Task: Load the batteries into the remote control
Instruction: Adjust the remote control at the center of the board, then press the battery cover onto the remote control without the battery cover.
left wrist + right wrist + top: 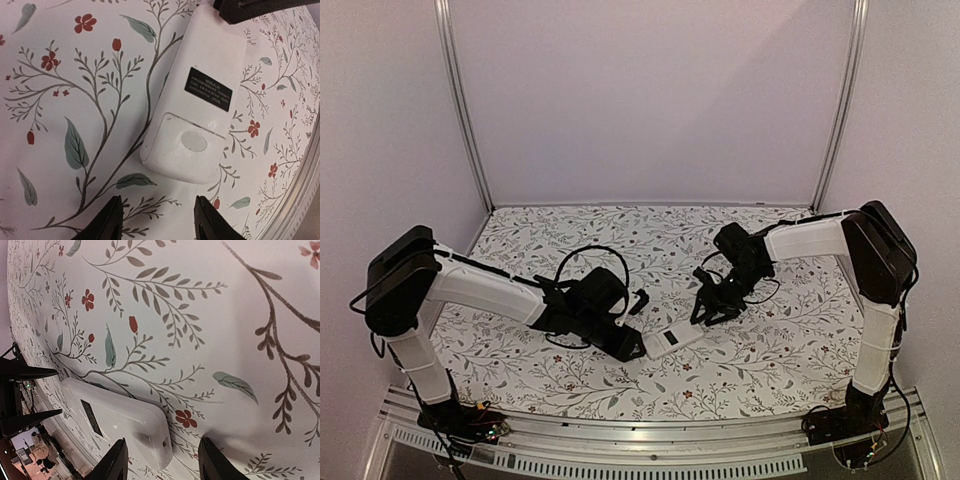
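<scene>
Left gripper [160, 222], jaws apart with nothing between them, and just ahead of their tips lies the remote control [200, 100]. It's white back up, its black label [209, 89] carrying white print too small to read, with a cover panel bearing an oval mark nearest the jaws. Right gripper [162, 465] is parted too, the remote's other rounded end at the jaws' mouth, clear of both fingers.
</scene>
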Robot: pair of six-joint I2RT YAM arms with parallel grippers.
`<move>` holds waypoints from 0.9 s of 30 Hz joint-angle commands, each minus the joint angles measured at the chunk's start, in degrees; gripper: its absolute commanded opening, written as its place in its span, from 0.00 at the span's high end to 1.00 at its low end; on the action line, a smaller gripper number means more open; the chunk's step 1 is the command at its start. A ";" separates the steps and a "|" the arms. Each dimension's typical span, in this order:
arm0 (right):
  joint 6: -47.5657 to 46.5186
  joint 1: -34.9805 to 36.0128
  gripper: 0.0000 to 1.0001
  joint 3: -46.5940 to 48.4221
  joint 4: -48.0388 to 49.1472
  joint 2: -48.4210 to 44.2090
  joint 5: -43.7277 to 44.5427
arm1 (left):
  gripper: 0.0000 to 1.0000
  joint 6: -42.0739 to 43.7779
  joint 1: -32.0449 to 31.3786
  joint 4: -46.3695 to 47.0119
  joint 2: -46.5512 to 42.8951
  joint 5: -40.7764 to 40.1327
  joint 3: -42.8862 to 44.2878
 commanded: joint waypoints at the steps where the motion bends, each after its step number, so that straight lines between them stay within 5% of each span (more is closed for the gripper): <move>1: -1.48 -0.33 0.50 0.31 -1.78 -0.52 2.44 | 0.50 -2.24 1.10 0.76 -2.55 0.02 -2.49; 16: -3.69 1.22 0.55 0.22 -2.94 0.69 -0.20 | 0.60 -9.70 1.77 13.71 -2.77 3.59 -6.58; 27: -3.40 2.51 0.64 -1.19 -2.98 0.33 -0.29 | 0.69 -12.08 0.50 9.80 0.81 0.98 -2.80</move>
